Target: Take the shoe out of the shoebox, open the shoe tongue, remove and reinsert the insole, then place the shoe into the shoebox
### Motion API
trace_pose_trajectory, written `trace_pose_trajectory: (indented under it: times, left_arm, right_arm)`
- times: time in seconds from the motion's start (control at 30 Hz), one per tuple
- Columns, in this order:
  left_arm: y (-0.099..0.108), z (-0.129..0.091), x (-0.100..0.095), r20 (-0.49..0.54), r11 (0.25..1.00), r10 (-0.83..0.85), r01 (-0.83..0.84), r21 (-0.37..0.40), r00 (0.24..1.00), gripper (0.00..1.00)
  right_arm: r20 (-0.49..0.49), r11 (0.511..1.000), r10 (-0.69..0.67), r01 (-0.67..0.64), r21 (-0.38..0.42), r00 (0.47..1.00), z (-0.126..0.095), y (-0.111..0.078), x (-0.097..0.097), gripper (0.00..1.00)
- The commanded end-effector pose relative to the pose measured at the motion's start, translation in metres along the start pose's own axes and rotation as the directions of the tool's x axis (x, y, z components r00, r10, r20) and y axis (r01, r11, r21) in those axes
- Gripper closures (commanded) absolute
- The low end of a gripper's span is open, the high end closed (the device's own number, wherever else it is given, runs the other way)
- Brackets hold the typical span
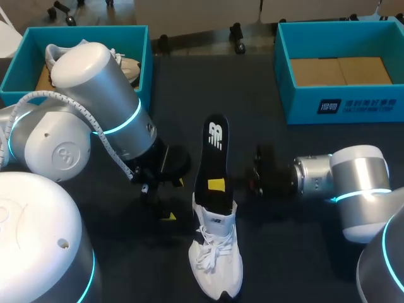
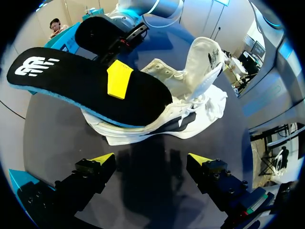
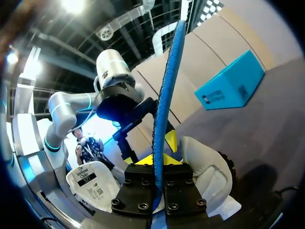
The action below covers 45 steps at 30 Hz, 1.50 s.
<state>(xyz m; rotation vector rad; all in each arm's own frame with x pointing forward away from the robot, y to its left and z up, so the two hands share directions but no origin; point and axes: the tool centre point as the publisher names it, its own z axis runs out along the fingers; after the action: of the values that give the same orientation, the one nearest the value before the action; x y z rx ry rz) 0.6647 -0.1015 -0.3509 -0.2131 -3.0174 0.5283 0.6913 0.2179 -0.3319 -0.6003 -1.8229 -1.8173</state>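
- So, the white shoe [image 1: 216, 259] stands upright on the dark bench [image 1: 284, 252], out of both boxes, about midway between the two arms, laces up and toe pointing toward the robot.
- In the left wrist view the shoe's [image 2: 200, 95] tongue is pulled up and back, so the opening shows.
- The black insole [image 1: 214, 158] with a blue underside sticks out from the shoe's opening and runs away from the robot. Its logo end is held off the bench, and I cannot tell how far the other end sits inside.
- The right gripper [image 1: 216, 185] comes in from the side, clenched on the insole near its middle. One yellow tip is on top and the other is underneath. In its own view the insole [image 3: 167, 86] runs edge-on between the fingers of the gripper [image 3: 159, 157].
- The left gripper [image 1: 173, 200] is just beside the shoe's heel end, low over the bench. Its fingers are spread wide and hold nothing, and only bare bench lies between them [image 2: 151, 162].
- The left shoebox [image 1: 82, 30] is teal and sits at the far left, with a second shoe [image 1: 55, 53] inside.
- The right shoebox [image 1: 297, 104] is also teal and sits at the far right, with its cardboard floor showing.
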Motion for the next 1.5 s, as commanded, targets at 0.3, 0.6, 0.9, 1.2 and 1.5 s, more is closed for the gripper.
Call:
trace_pose_trajectory:
  times: [0.3, 0.6, 0.9, 1.2, 1.5]
  left_arm:
    - [0.0, 0.001, 0.0, 0.001, 1.0, 0.0, 0.0, 0.0, 1.0, 0.0]
    - [0.0, 0.001, 0.0, 0.001, 1.0, 0.0, 0.0, 0.0, 1.0, 0.0]
    - [0.0, 0.001, 0.0, 0.001, 1.0, 0.0, 0.0, 0.0, 1.0, 0.0]
    - [0.0, 0.001, 0.0, 0.001, 1.0, 0.0, 0.0, 0.0, 1.0, 0.0]
    - [0.0, 0.001, 0.0, 0.001, 1.0, 0.0, 0.0, 0.0, 1.0, 0.0]
  right_arm:
    - [0.001, 0.999, 0.038, -0.038, -0.028, 0.999, 0.009, -0.034, 0.005, 1.0]
    - [0.037, 0.997, 0.077, -0.076, -0.011, 0.996, 0.011, -0.046, 0.015, 1.0]
    - [0.071, 0.996, 0.091, -0.091, -0.002, 0.993, 0.011, -0.048, 0.02, 1.0]
    - [0.077, 0.998, 0.057, -0.057, 0.001, 0.995, 0.012, -0.035, 0.02, 0.7]
    - [0.086, 0.999, 0.03, -0.032, 0.018, 0.996, 0.013, -0.023, 0.022, 0.65]
